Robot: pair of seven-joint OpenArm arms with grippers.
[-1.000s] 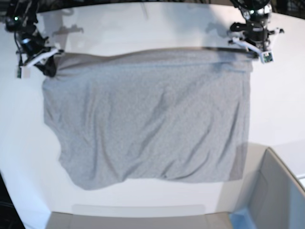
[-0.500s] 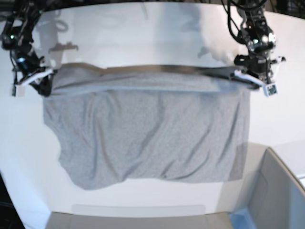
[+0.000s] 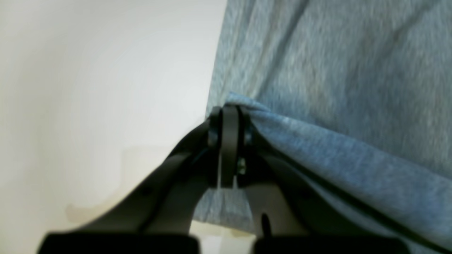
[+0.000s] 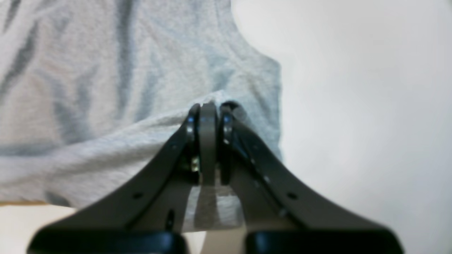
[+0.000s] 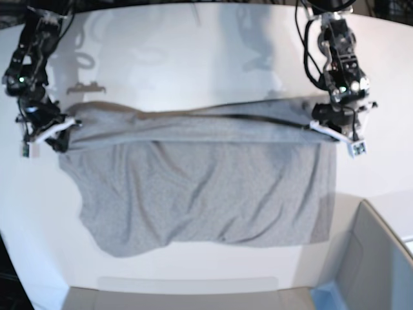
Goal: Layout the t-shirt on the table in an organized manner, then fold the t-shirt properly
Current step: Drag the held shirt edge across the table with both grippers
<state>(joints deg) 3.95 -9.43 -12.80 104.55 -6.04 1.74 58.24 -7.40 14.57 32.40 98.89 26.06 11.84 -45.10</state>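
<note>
Across the table (image 5: 193,51), draping limp t-shirt (image 5: 200,194), left gripper (image 5: 335,132) and right gripper (image 5: 55,129) pinching its far corners.

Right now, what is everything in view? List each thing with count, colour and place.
t-shirt: one, light heather grey, spread across the middle of the table, its far edge lifted and stretched between the two grippers.
table: one, white, under everything, curved far edge.
bin: one, grey, box-like, near corner on the base view's right.
left gripper: one, black with white parts, shut on the t-shirt's far corner, base view's right.
right gripper: one, black with white parts, shut on the t-shirt's other far corner, base view's left.
</note>
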